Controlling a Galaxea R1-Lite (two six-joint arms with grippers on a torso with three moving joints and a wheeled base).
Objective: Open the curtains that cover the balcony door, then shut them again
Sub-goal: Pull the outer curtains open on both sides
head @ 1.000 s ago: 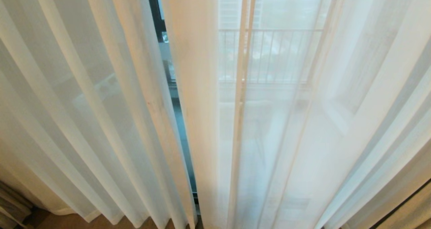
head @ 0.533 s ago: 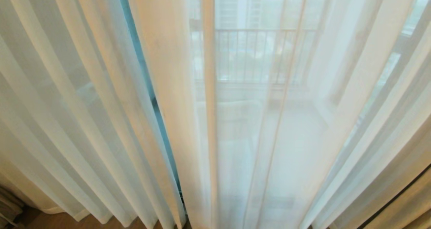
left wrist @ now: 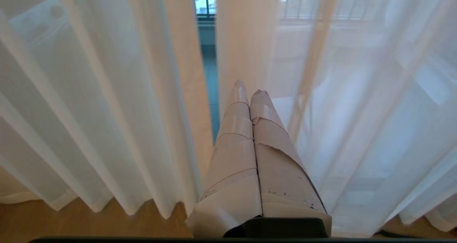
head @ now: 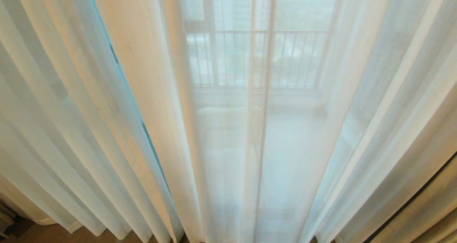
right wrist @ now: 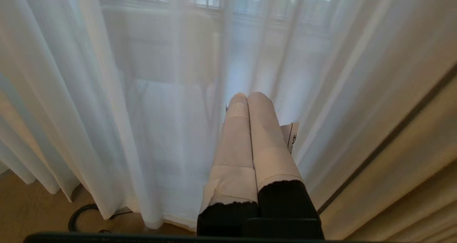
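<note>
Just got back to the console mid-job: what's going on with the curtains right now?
Nothing is being handled. The thin white sheer curtains hang drawn across the balcony door, with only a narrow gap left of centre between two panels. A thicker cream-beige drape hangs at the far right. The left gripper points near that gap with its taped fingers pressed together, holding nothing. The right gripper is likewise shut and empty, facing the sheer fabric. Neither arm shows in the head view.
</note>
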